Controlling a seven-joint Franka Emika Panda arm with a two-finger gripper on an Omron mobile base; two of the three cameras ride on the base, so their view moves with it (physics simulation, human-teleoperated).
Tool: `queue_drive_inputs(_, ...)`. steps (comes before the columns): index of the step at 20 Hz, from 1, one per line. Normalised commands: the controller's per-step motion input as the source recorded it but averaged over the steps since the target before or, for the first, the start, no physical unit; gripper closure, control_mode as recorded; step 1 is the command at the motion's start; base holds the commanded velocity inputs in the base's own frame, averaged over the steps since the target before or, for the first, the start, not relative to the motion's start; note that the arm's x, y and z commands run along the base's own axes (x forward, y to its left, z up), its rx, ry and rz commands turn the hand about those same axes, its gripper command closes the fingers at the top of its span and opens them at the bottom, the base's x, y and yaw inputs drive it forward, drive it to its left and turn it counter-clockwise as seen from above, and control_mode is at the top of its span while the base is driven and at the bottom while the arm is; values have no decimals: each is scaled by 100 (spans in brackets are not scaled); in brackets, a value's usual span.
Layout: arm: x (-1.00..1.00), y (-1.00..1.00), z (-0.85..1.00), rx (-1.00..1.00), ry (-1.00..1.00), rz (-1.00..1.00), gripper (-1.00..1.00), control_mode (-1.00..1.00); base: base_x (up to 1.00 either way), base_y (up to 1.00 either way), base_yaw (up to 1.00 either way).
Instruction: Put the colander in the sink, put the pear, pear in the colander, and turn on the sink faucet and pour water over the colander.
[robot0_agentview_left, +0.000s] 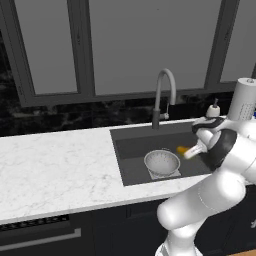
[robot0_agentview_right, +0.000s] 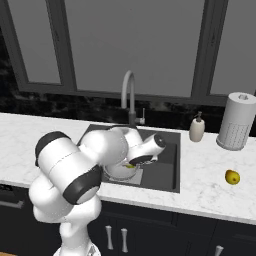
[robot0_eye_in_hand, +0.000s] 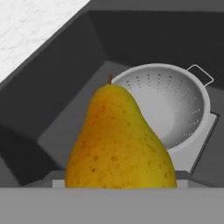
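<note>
Arm: we reach over the sink (robot0_agentview_left: 131, 150), above the colander (robot0_agentview_left: 162, 162).
Jaws: our gripper (robot0_agentview_left: 186, 151) clamps a pear (robot0_eye_in_hand: 120, 144).

— Where do the two base views look from?
— Behind the arm, left and right, down over the bench (robot0_agentview_left: 55, 165) onto the same sink (robot0_agentview_left: 131, 145).
— And the hand view?
— Very near, facing into that sink.

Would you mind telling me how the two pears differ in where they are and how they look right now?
The yellow-orange speckled pear is carried at the gripper above the dark grey sink, beside the silvery perforated colander; the plain yellow pear lies alone on the white marble counter, right of the sink. The first looks more orange, the second paler yellow. Neither is in the colander yet.
</note>
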Motion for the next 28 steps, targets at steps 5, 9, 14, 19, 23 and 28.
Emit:
queue_drive_inputs(5,22,2,-20,0,3,-3,100,-100,0,0,0)
queue_drive_inputs(9,32,0,-22,0,4,-1,100,-100,0,0,0)
queue_drive_inputs(14,34,0,-25,0,2,-1,100,-100,0,0,0)
queue_drive_inputs(19,18,9,-29,-2,0,0,100,-100,0,0,0)
queue_drive_inputs(23,20,17,-37,-6,0,0,100,-100,0,0,0)
queue_drive_inputs(28,31,19,-38,-6,0,0,100,-100,0,0,0)
